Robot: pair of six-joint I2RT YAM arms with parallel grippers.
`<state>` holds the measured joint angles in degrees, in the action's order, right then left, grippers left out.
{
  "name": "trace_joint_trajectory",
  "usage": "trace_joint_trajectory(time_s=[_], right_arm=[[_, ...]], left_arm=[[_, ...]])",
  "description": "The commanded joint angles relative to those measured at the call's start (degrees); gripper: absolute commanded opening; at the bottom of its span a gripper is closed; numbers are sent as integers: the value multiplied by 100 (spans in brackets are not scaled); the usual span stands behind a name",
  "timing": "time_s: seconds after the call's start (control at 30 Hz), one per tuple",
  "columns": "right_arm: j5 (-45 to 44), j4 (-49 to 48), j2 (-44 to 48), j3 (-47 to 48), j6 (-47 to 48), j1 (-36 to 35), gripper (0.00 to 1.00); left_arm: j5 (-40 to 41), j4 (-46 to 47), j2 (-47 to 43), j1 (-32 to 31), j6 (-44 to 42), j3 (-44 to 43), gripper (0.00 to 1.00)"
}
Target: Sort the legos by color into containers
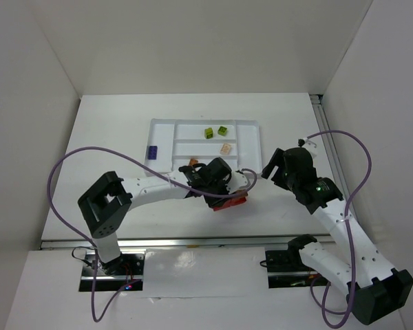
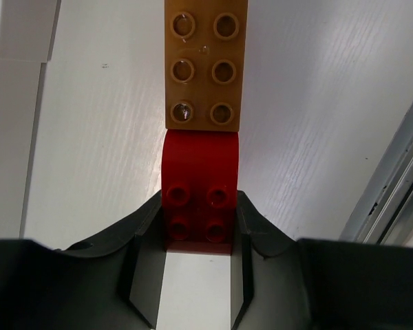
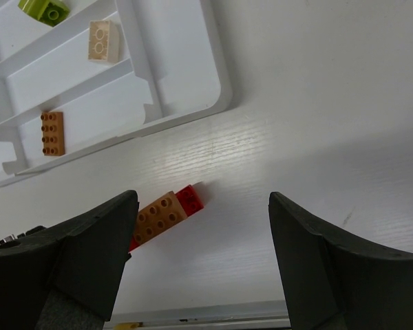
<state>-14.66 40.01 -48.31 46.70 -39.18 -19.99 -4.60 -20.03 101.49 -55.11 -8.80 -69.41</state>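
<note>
My left gripper (image 1: 227,198) is shut on a red brick (image 2: 198,199) with an orange brick (image 2: 205,65) snapped onto it, low over the table just in front of the white tray (image 1: 251,148). The pair also shows in the right wrist view, the orange brick (image 3: 160,214) on the red brick (image 3: 191,197). My right gripper (image 1: 272,168) is open and empty, to the right of the pair; in its own view the gripper (image 3: 203,240) has its jaws wide apart. The tray holds two lime bricks (image 1: 208,133), a pale orange brick (image 1: 226,148), an orange brick (image 3: 52,133) and a purple brick (image 1: 153,152).
The tray's near right corner (image 3: 217,96) lies just beyond the held bricks. A metal rail (image 2: 392,192) runs along the table's near edge. White walls enclose the table on three sides. Purple cables loop over both arms.
</note>
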Motion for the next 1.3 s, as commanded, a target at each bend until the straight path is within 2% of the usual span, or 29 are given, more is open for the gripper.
trace_joint_trajectory(time_s=[0.0,0.03,0.07,0.13,0.3,0.47,0.53,0.77,0.97,1.03,1.1,1.17,1.2,1.27], right_arm=[[-160,69,94,32,-64,21,83],[-73,68,94,32,-3,21,83],[-12,-1,25,32,59,21,83],[383,-177,-81,32,251,21,85],[1894,-888,-213,32,613,21,85],[3151,-1522,-161,225,692,21,85],[3363,-1593,-161,287,692,21,85],[3188,-1426,-3,542,622,21,82],[3856,-1373,-231,446,491,21,79],[4083,-1636,-161,218,271,21,82],[4697,-2118,-161,-71,17,126,84],[5556,-3037,-161,-370,-334,503,84],[5796,-3356,-161,-511,-675,653,84],[6340,-3779,-379,-679,-784,1014,84]], left_arm=[[-225,-53,-217,140,79,-240,4],[-295,-106,-435,141,141,-188,4],[-296,-106,-577,141,141,-187,0],[-452,-159,-1058,193,281,-3,0],[-972,-229,-1815,247,405,208,0],[-1271,-335,-2063,361,405,208,0],[-1271,-448,-2011,361,405,208,0],[-1333,-502,-1905,414,352,95,0],[-1166,-502,-1957,492,352,155,0],[-1104,-502,-2019,659,247,348,0],[-1183,-502,-2019,879,247,480,0],[-1183,-572,-2168,1002,247,481,0],[-1244,-633,-2221,1002,299,542,0],[-1245,-703,-2335,1151,361,542,0]])
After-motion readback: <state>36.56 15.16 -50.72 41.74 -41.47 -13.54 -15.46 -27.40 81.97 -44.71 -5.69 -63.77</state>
